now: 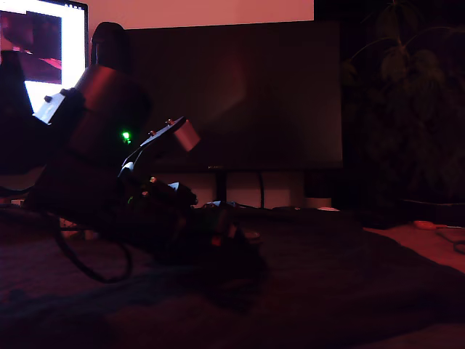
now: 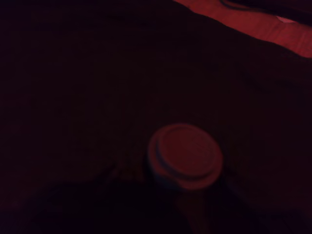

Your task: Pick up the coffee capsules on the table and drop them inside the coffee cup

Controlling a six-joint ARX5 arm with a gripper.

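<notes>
Dimly: coffee cup (image 2: 185, 157) on table (image 2: 97, 73) | gripper (image 1: 218, 236) opening indiscernible | no legible writing

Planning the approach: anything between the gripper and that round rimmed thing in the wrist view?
Nothing visible does: only dark cloth surrounds the round rimmed object. Both views are too dark to rule out something small, or to tell capsule from cup.

Exterior view sits low, near bench (image 1: 349, 291) level, looking sideways across the dark cloth at the arm (image 1: 109, 167), a monitor (image 1: 232, 94) behind. Wrist view looks obliquely down, close over the coffee cup (image 2: 185, 156). Both share the dark cloth; very dim red light.
</notes>
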